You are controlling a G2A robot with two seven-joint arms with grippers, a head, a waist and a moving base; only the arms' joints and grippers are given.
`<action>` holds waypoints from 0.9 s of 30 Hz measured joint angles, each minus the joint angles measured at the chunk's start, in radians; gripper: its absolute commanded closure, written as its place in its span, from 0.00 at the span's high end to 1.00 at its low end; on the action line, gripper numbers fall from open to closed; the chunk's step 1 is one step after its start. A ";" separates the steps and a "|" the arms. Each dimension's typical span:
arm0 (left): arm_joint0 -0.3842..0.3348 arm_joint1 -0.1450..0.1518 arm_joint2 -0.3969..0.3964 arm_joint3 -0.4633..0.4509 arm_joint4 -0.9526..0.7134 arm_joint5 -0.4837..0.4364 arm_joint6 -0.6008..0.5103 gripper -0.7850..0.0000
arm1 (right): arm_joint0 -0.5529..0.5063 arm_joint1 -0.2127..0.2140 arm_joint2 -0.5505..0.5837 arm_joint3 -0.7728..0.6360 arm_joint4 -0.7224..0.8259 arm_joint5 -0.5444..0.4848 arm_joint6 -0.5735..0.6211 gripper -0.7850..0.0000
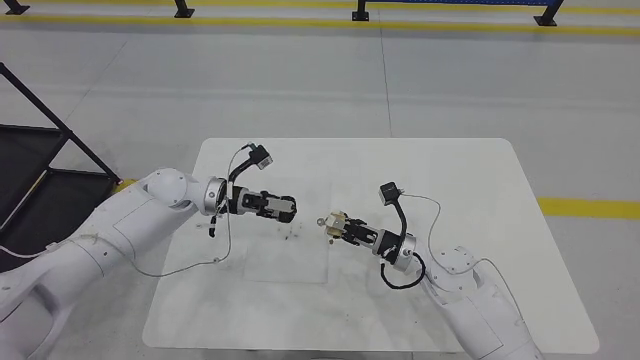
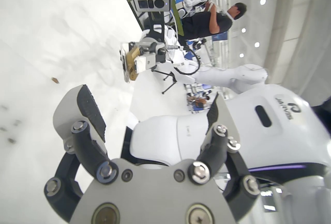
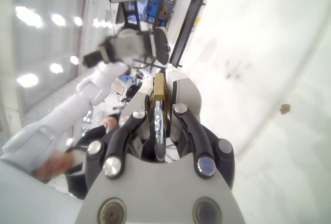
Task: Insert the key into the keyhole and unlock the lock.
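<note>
Lock (image 3: 158, 88): brass body, chromed shackle (image 3: 159, 126), no damage seen. Keyhole not discernible. Pinched edge-on between fingers of R gripper (image 3: 161, 81), pressed on both flat sides. In top view it sits just right of frame centre, held over table (image 1: 450, 180).

L gripper (image 2: 152, 111): spread wide, empty. In top view it is left of centre, pointing at the lock, near but apart.

Small brown bit (image 2: 54, 80) lies on the table near both grippers; ID uncertain. Dark specks (image 3: 232, 67) mark the tabletop near it.
</note>
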 measured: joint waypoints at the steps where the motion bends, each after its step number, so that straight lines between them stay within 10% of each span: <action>1: 0.004 -0.002 0.000 0.002 -0.011 0.011 -0.013 1.00 | 0.000 0.000 0.000 0.000 0.000 0.000 0.000 0.00; 14: 0.039 -0.010 -0.011 -0.012 0.014 -0.034 0.047 1.00 | 0.000 0.000 0.000 0.000 0.000 0.000 0.000 0.00; 27: 0.077 -0.098 -0.019 0.050 0.103 -0.113 0.111 1.00 | 0.000 0.000 0.000 0.000 0.000 0.000 0.000 0.00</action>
